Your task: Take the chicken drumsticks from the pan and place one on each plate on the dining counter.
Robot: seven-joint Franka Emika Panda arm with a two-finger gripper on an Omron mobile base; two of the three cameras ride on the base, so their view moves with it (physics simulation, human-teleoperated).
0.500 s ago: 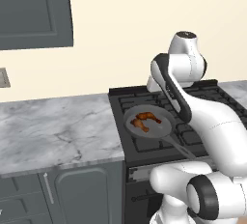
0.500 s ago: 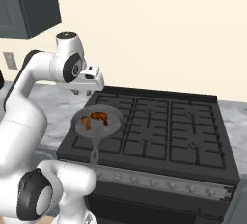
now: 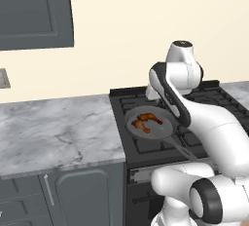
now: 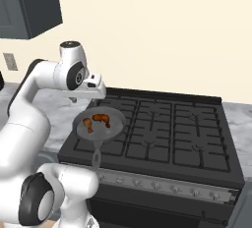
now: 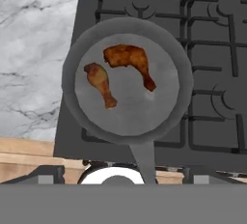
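Two chicken drumsticks lie side by side in the pan (image 5: 137, 109), a larger one (image 5: 129, 60) and a thinner one (image 5: 100, 79). The grey pan (image 3: 164, 128) sits on the front left stove burner, its long handle pointing to the front edge. From the right base view the drumsticks (image 4: 101, 119) rest in the pan (image 4: 112, 128) just below my gripper (image 4: 88, 97). The gripper hovers above the pan, looks straight down on it, is open and holds nothing. The plates are out of view, and only an edge of the dining counter shows.
The black stove (image 4: 167, 133) with its grates spreads to the right of the pan. A marble wall counter (image 3: 53, 132) runs left of the stove. Dark wall cabinets (image 3: 34, 10) hang above it. My own arm (image 3: 204, 122) arches over the stove's front.
The hand has sunk slightly toward the pan. Pan and drumsticks lie as before.
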